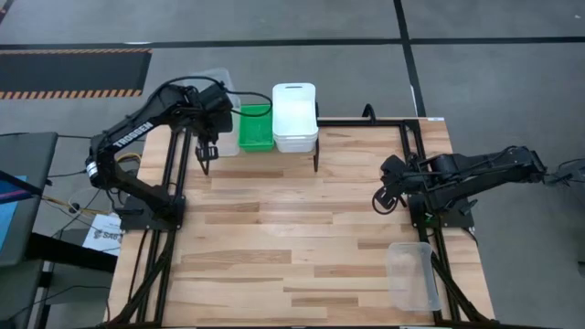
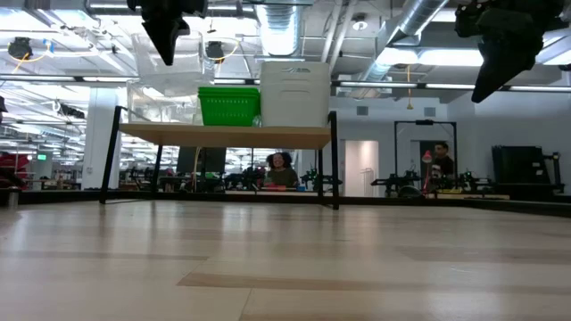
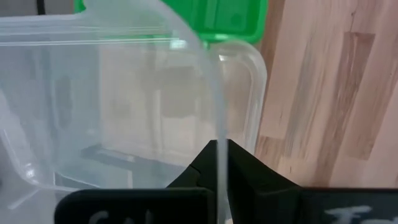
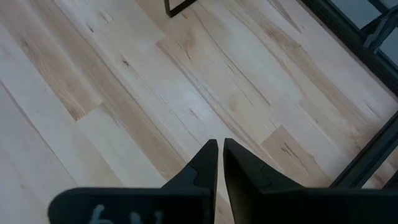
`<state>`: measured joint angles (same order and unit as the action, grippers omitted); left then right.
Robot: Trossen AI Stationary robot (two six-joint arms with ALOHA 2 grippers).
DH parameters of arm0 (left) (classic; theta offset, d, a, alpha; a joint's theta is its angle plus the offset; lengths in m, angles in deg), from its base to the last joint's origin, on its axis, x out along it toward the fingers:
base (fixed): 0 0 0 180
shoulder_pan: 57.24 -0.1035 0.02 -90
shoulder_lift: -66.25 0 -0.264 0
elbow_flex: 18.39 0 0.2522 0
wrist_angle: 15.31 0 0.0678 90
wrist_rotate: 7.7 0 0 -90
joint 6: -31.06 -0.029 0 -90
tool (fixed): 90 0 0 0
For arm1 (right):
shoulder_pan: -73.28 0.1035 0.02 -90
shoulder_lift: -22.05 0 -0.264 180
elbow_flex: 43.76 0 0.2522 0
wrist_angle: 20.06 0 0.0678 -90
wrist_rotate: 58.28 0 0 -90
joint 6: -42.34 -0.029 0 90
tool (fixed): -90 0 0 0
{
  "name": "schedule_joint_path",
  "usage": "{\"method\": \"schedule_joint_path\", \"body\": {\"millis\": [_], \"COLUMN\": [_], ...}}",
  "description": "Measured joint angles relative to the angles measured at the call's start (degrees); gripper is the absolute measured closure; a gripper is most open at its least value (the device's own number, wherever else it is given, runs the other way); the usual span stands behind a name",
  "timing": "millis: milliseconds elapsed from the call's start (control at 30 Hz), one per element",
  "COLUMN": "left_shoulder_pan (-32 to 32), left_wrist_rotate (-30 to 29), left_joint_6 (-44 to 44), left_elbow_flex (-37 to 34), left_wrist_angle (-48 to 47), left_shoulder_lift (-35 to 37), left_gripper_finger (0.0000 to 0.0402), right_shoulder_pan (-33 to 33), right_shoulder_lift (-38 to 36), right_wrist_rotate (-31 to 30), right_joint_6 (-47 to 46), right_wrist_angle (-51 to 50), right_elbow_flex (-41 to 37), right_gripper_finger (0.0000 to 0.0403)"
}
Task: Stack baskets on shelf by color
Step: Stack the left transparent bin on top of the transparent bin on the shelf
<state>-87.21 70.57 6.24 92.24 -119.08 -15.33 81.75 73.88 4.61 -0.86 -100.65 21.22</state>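
Your left gripper (image 3: 217,163) pinches a clear basket's (image 3: 124,106) rim at the shelf's (image 2: 223,135) left end; your right gripper (image 4: 219,155), nearly closed and empty, hovers over bare surface (image 1: 274,238).

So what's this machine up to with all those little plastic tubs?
It is sorting baskets onto a small shelf by color. The left claw is pinched on the rim of a clear basket at the shelf's left end, beside the green baskets and the white baskets. The right claw hangs over bare table, holding nothing. One more clear basket waits near the table's front right corner.
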Motion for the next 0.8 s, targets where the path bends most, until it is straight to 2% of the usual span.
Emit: {"method": "schedule_joint_path", "body": {"millis": [233,800], "left_shoulder_pan": [-0.14,-0.14], "left_wrist_rotate": [0.05,0.95], "left_joint_6": [-0.85,-6.69], "left_elbow_flex": [-3.68,-3.78], "left_wrist_angle": [-0.07,0.01], "left_shoulder_lift": [-0.04,-0.04], "left_gripper_finger": [0.0401,0.0401], "right_shoulder_pan": [0.0,0.0], "right_shoulder_lift": [0.01,0.0], "right_wrist_rotate": [0.0,0.0], "right_joint_6": [0.17,0.15], "right_wrist_angle": [-0.02,-0.04], "right_elbow_flex": [0.0,0.0], "right_gripper_finger": [0.0351,0.0351]}}
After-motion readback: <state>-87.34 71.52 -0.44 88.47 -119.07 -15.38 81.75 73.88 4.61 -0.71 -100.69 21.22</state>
